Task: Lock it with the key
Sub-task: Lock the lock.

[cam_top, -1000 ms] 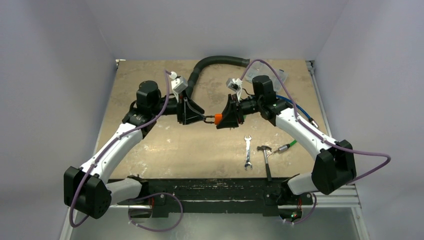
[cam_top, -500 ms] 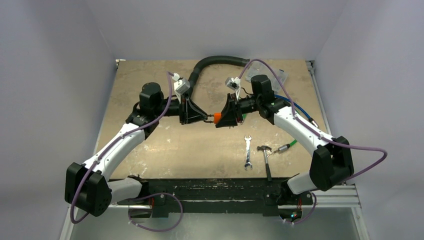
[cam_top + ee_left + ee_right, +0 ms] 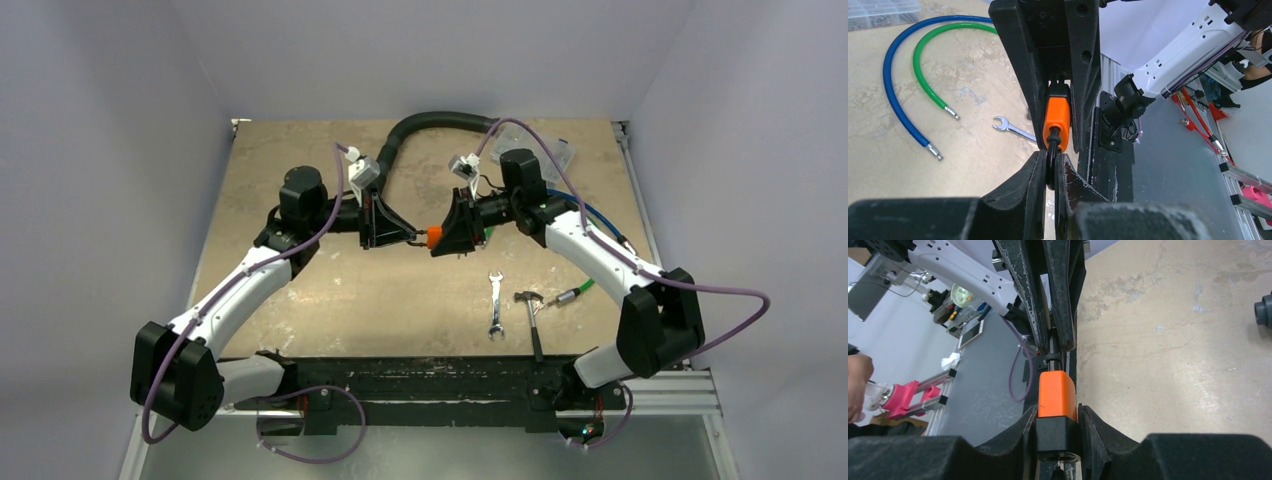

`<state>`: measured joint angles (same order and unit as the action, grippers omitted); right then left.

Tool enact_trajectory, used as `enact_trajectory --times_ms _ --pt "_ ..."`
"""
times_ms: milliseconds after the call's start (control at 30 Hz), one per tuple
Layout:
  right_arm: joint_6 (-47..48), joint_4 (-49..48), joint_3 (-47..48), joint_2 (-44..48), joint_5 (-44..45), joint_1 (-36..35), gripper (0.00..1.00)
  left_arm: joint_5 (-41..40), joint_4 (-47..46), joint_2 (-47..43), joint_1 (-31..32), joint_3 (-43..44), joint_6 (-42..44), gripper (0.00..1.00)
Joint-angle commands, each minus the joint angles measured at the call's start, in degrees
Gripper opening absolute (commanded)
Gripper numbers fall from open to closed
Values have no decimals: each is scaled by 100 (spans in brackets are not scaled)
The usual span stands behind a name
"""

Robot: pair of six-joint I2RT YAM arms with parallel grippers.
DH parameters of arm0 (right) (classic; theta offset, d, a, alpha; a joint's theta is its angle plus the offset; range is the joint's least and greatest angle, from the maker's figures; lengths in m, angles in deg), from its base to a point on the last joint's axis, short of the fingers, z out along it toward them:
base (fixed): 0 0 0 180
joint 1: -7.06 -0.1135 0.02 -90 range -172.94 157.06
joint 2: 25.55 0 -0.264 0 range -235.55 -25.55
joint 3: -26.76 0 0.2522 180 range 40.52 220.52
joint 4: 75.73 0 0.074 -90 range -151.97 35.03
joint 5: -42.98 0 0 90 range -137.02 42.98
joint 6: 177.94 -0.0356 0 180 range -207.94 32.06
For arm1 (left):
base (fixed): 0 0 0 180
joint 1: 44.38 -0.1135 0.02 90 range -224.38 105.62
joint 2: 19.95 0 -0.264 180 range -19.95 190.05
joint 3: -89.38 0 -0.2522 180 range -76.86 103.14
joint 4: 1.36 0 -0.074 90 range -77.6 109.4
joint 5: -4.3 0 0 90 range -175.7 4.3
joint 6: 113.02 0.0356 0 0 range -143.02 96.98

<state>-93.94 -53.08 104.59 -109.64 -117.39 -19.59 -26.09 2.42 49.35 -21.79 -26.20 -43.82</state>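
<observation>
Left arm [image 3: 235, 290] and right arm [image 3: 592, 252] reach inward, wrists level, meeting above the tabletop [image 3: 400, 305]. The right gripper [image 3: 1057, 414] has its fingers clamped on the orange padlock [image 3: 1057, 392]. The left gripper [image 3: 1050, 160] has its fingers pinched together on the padlock's black shackle [image 3: 1052, 144].

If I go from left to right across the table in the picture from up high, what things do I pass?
First the left pincer → orange padlock → wrench → hammer → green hose.
</observation>
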Motion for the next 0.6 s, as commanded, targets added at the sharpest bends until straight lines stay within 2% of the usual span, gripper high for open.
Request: enact_trajectory --times_ms 0,567 --pt "-257 -542 277 -98 -273 -232 0 209 -406 48 194 -80 -165 0" --pt "-473 -855 474 -326 -206 -583 0 147 -683 218 426 -114 -456 0"
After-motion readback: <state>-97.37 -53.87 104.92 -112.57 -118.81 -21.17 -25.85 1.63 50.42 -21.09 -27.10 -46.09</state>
